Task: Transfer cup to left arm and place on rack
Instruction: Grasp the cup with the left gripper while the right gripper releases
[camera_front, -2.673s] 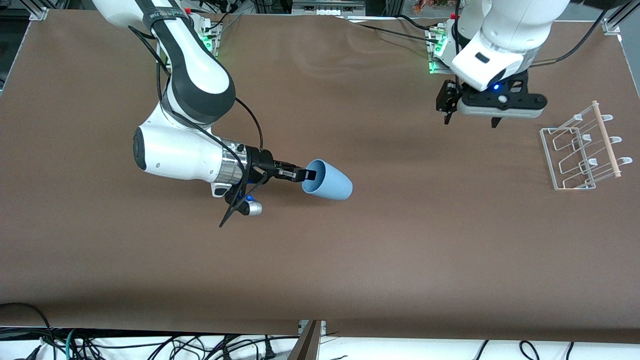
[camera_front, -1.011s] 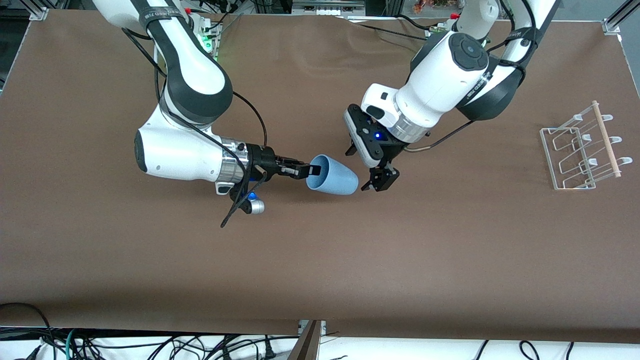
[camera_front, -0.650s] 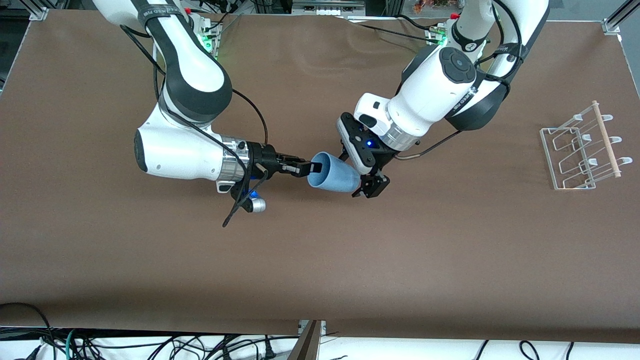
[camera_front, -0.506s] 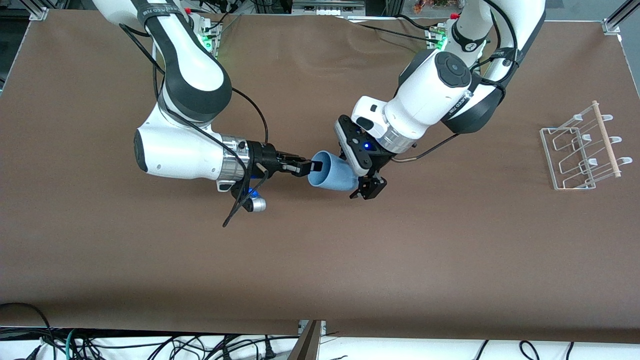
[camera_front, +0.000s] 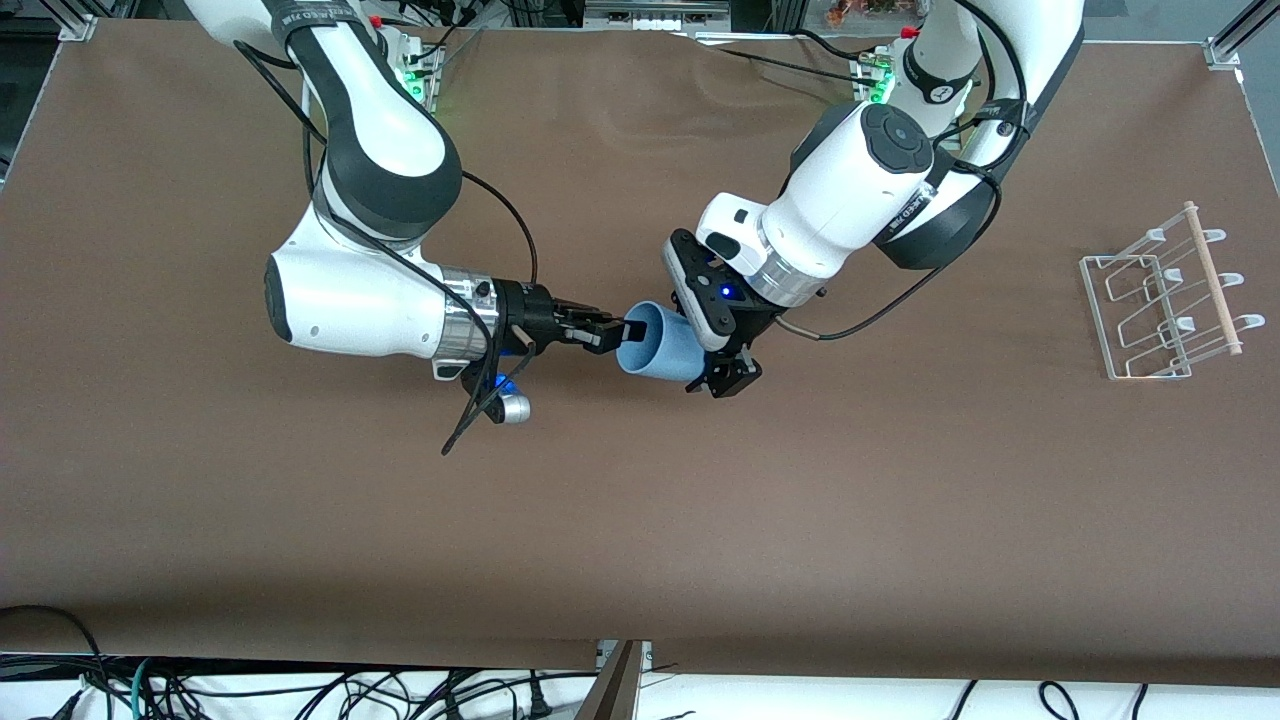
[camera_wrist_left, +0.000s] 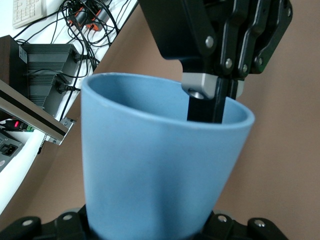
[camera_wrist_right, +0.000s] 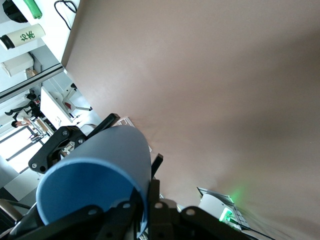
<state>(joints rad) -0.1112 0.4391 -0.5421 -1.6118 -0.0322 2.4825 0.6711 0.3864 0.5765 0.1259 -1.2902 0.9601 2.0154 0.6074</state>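
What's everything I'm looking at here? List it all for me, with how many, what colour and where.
cup: one, light blue, held in the air on its side over the middle of the table, between both tools.
rack: one, white wire with a light wooden rod, at the left arm's end of the table.
table: one, brown cover.
right tool: one, black, shut on the cup's rim, one finger inside.
left tool: one, black, around the cup's narrow base.

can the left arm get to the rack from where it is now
Probably yes. The rack sits at the left arm's end of the table with open tabletop between, but the left gripper is at the cup, whose rim the right gripper pinches.
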